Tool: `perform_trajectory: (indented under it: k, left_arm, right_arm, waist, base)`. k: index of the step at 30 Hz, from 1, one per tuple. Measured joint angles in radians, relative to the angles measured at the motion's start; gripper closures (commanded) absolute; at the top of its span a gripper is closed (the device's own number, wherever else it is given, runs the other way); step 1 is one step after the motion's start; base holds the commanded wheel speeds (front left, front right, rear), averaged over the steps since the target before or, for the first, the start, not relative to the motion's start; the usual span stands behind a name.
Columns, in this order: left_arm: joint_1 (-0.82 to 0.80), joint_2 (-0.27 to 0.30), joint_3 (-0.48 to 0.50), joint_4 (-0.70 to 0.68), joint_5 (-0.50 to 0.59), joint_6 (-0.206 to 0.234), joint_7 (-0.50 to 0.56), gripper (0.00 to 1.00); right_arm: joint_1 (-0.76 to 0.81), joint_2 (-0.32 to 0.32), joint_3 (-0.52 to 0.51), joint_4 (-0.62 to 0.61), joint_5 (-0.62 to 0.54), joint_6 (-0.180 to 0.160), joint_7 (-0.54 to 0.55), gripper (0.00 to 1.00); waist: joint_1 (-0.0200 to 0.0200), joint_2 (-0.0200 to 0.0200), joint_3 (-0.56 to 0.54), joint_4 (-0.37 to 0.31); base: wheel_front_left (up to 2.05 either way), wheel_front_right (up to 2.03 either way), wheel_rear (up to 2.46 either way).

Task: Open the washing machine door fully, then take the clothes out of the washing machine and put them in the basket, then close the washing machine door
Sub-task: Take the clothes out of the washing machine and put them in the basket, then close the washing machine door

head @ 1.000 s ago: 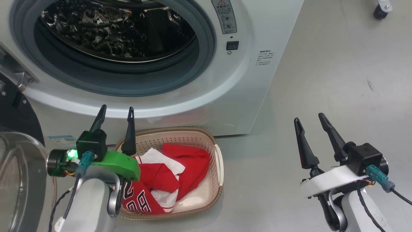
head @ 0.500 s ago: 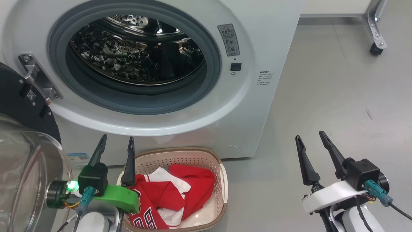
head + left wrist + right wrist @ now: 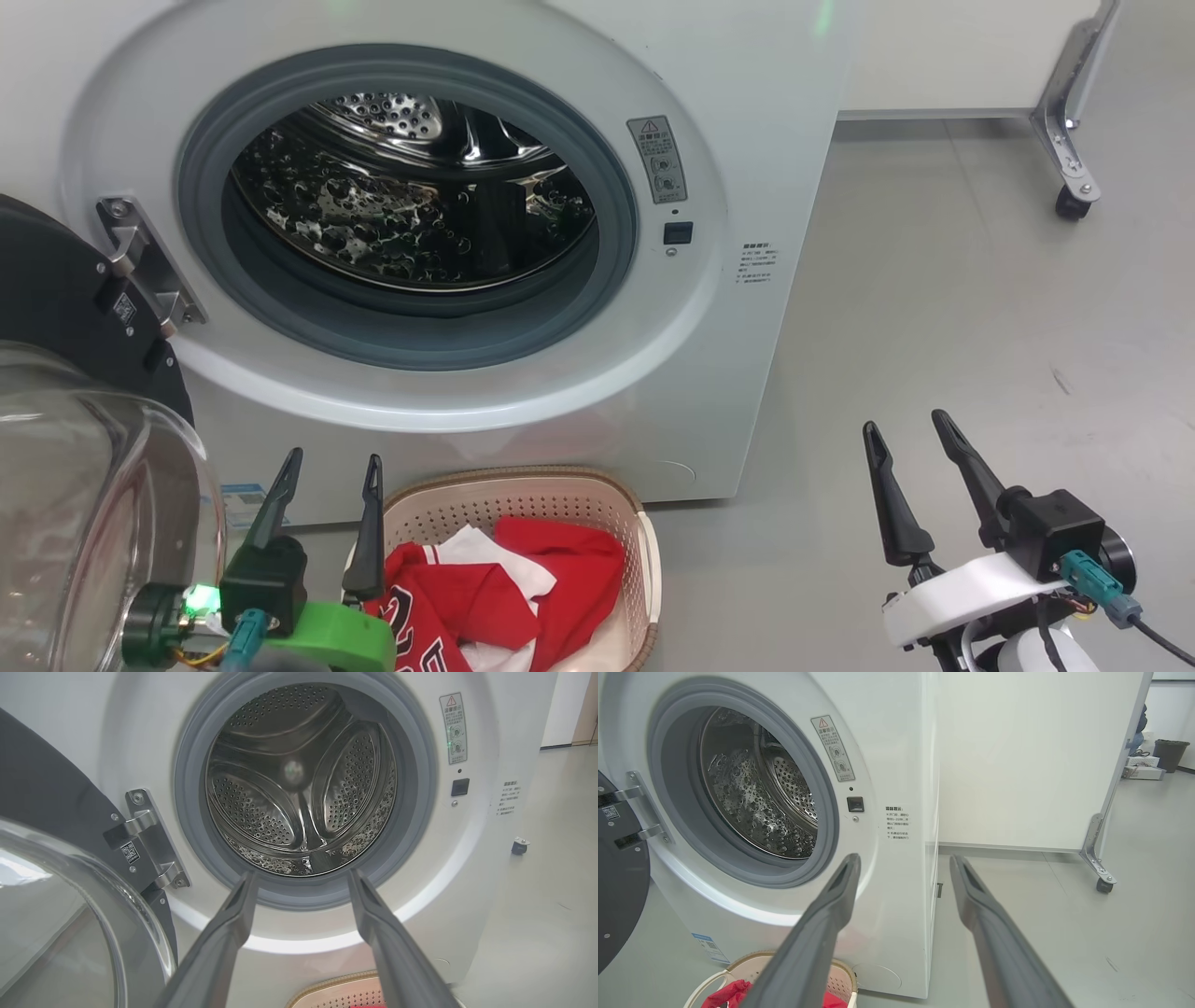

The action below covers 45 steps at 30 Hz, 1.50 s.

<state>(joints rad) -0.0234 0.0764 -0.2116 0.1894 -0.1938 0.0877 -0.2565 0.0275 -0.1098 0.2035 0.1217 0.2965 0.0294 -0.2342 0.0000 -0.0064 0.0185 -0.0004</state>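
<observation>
The washing machine door point(image 3: 56, 299) stands open; drum point(image 3: 299, 788) apparently empty. Clothes point(image 3: 560, 560) lie in basket point(image 3: 523, 509). Left gripper point(image 3: 336, 455) and right gripper point(image 3: 904, 419): fingers spread, holding nothing.

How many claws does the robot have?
2. The left claw is open by the basket's left edge, near the door. The right claw is open over the floor, right of the washer.

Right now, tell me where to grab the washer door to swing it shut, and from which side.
Probably the door by its flat black rim, far from the hinge, with the left gripper coming from the left. The bulging glass bowl is smooth and round, giving nothing to pinch.
</observation>
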Motion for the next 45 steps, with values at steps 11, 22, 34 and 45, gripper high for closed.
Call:
perform_trajectory:
  k: [11,22,34,45]
  left_arm:
    - [0.042,0.004,-0.007,-0.058,0.006,0.005,0.009,0.00]
    - [0.066,0.007,-0.007,-0.104,0.007,0.007,0.028,0.00]
    - [0.083,0.011,-0.008,-0.146,0.027,0.012,0.046,0.00]
    - [0.091,0.013,-0.008,-0.176,0.037,0.013,0.053,0.00]
  right_arm:
    - [0.019,-0.004,-0.002,-0.030,0.000,-0.007,0.009,0.00]
    - [0.030,-0.005,-0.002,-0.051,0.000,-0.015,0.013,0.00]
    - [0.038,-0.010,-0.002,-0.072,0.000,-0.016,0.024,0.00]
    - [0.038,-0.011,-0.002,-0.083,0.000,-0.022,0.027,0.00]
  waist:
    - [0.0000,0.0000,-0.014,-0.005]
    - [0.0000,0.0000,-0.014,-0.005]
    - [0.0000,0.0000,-0.007,-0.001]
    - [0.0000,0.0000,-0.002,0.000]
  base:
    - [0.00,0.00,0.00]
    - [0.00,0.00,0.00]
    - [0.00,0.00,0.00]
    - [-0.25,0.29,-0.04]
